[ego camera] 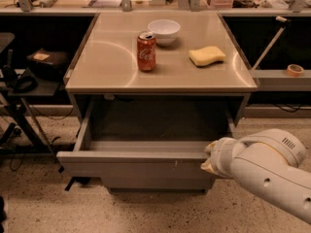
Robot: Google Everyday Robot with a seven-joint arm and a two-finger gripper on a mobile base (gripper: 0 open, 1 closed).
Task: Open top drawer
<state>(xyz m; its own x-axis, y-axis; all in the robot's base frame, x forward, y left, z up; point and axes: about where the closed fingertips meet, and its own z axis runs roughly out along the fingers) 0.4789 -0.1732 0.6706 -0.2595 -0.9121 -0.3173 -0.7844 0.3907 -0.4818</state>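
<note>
The top drawer (131,166) is a wide grey metal drawer under the table top, pulled well out toward me, with small white scratches right of centre on its front. Its inside looks empty. My gripper (210,158) is at the drawer's right front corner, at the end of the white arm that comes in from the lower right. The fingertips show at the front of the arm's wrist. A lower drawer front (155,183) shows just beneath, pushed in.
On the table top (107,67) stand a red cola can (146,52), a white bowl (164,31) and a yellow sponge (207,56). A black stand with gear (29,76) is at the left. A shelf with a tape roll (294,70) is at the right. Speckled floor lies in front.
</note>
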